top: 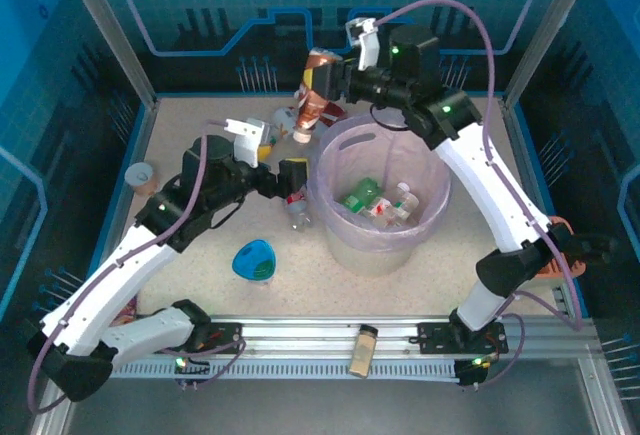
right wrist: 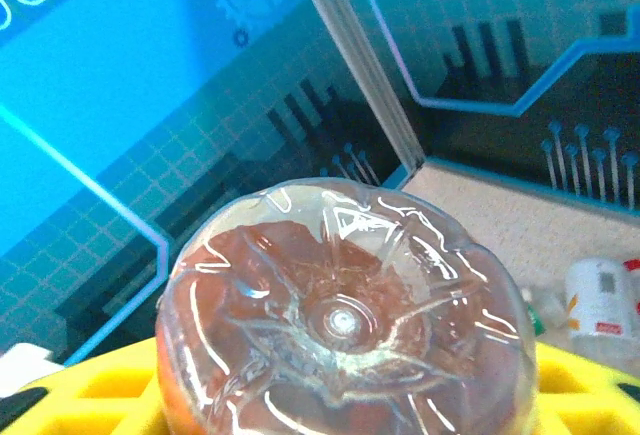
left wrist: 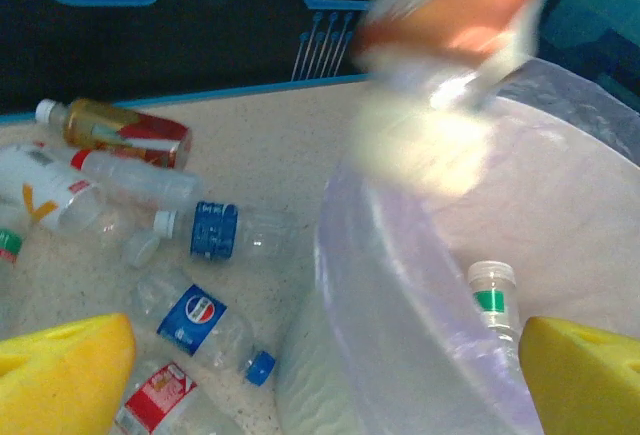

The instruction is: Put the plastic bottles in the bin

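Above the bin's (top: pixel 372 251) far-left rim, right gripper (top: pixel 330 85) is clenched on a red-brown bottle (top: pixel 318 93), its base facing the wrist camera. The bin sits mid-bench with several bottles (top: pixel 378 198) inside. The left gripper (top: pixel 292 177) is released, fingers spread, just beside the bin's left wall. Loose bottles (left wrist: pixel 222 230) lie toward the bench's far edge.

The bottle (top: pixel 319 105) in the right hand (top: pixel 333 82) wears a red-brown label. Below it, the bin (top: pixel 350 247) is translucent pinkish-white; the bench (top: pixel 190 125) speckled beige.
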